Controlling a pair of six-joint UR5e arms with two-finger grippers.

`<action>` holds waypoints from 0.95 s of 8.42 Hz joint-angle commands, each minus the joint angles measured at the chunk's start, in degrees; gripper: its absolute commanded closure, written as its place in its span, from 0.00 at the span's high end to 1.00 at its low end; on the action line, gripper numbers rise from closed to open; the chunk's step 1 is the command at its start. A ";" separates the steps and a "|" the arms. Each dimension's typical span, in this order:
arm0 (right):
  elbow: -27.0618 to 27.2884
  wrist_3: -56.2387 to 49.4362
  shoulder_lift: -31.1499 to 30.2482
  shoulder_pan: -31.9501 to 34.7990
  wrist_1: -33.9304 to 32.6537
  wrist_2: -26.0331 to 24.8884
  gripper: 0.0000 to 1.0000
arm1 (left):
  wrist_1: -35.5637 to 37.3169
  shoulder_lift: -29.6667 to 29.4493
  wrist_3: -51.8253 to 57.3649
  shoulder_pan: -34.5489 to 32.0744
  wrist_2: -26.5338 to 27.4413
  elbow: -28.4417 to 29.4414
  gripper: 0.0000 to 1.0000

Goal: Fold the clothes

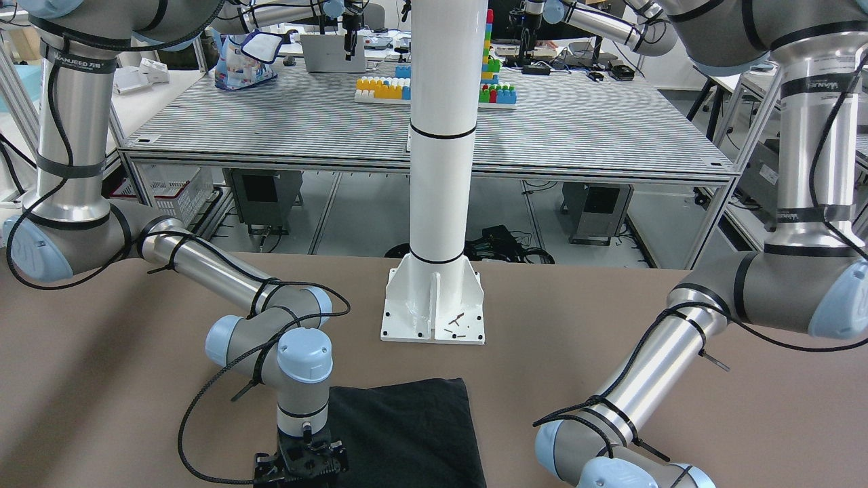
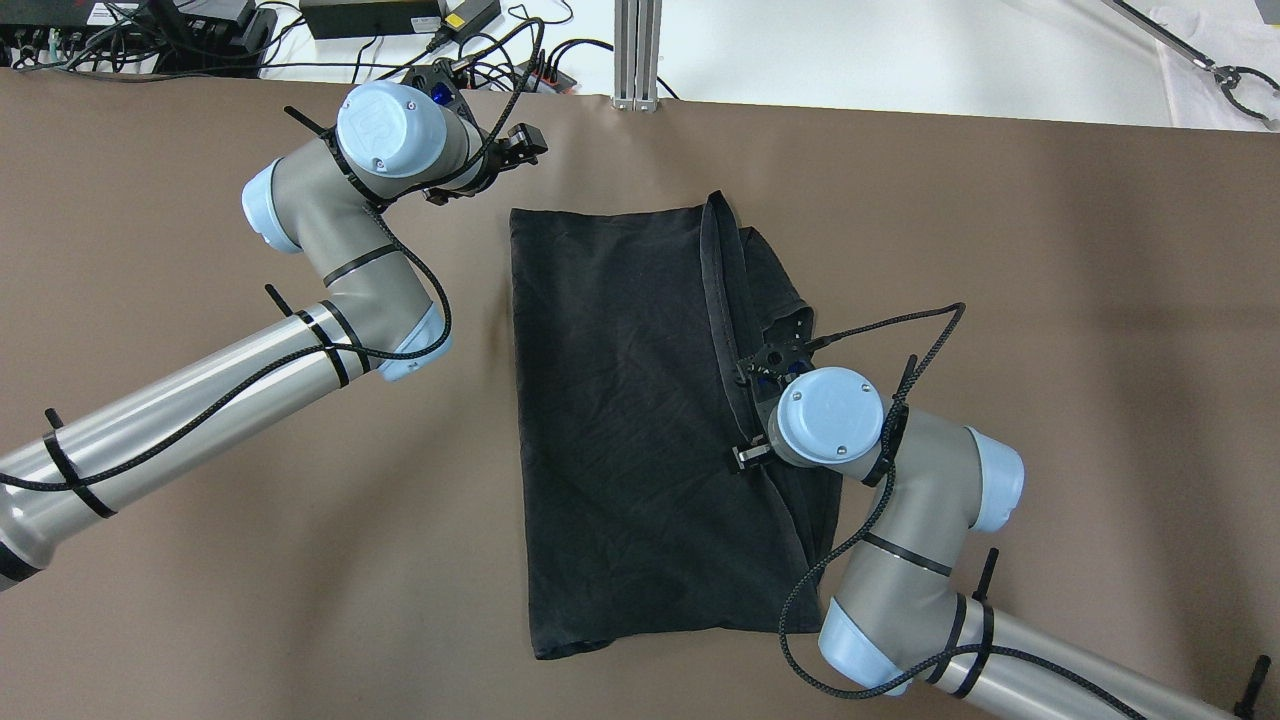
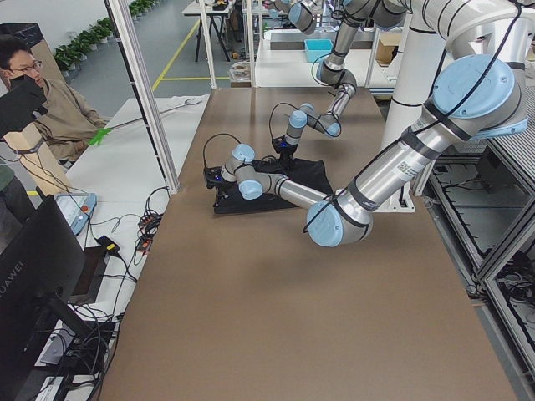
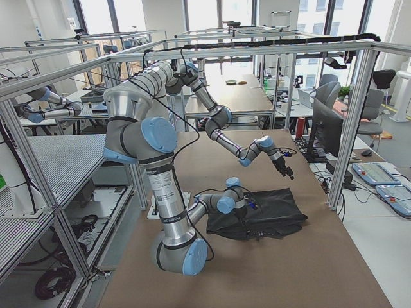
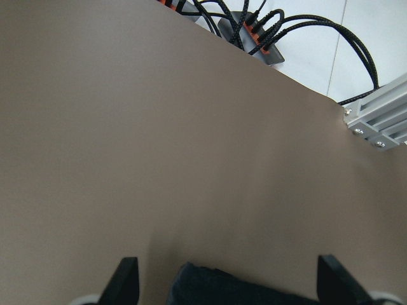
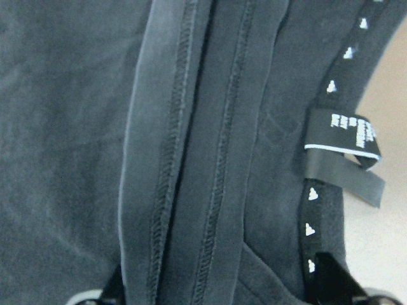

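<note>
We log the black garment (image 2: pixel 620 400) lying flat on the table (image 2: pixel 200 600), mid-table and slightly wrinkled. Its edge on the robot's right is folded over, hems stacked. The right gripper (image 2: pixel 780 345) sits low over that fold, jaws spread wide. We see a label (image 6: pixel 343 136) beside the hems. The left gripper (image 2: pixel 518 148) hangs just off the garment's far left corner, jaws also wide apart.

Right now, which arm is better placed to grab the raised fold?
Probably right: the right gripper hangs open directly over the garment's fold. The left gripper is open too, but off the garment, past its far corner.
</note>
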 commanded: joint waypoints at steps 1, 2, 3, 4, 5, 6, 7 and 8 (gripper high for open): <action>0.35 -6.04 -2.21 3.71 0.86 0.36 0.95 | 0.00 0.19 -0.15 0.13 0.17 -0.26 1.00; 0.44 -7.37 -2.92 4.76 0.95 0.44 0.95 | 0.00 0.27 -0.67 0.13 0.26 -0.26 1.00; 0.44 -8.86 -3.10 5.82 0.87 0.36 0.95 | 0.00 0.28 -0.68 0.13 0.26 -0.26 1.00; 0.44 -11.14 -4.84 6.44 1.13 0.10 0.95 | 0.00 0.28 -0.68 0.13 0.35 -0.26 1.00; 0.44 -12.20 -4.42 7.92 1.56 0.44 0.95 | 0.00 0.19 -0.68 0.13 0.35 -0.26 1.00; 0.09 -11.60 0.02 8.20 0.00 0.27 0.95 | 0.00 0.27 -0.68 0.13 0.26 -0.26 1.00; -0.17 -9.51 3.81 8.29 -2.89 0.27 0.95 | 0.00 0.28 -0.68 0.13 0.35 -0.26 1.00; -2.44 -5.66 6.63 8.20 -2.83 0.27 0.95 | 0.00 0.28 -0.68 0.13 0.26 -0.26 1.00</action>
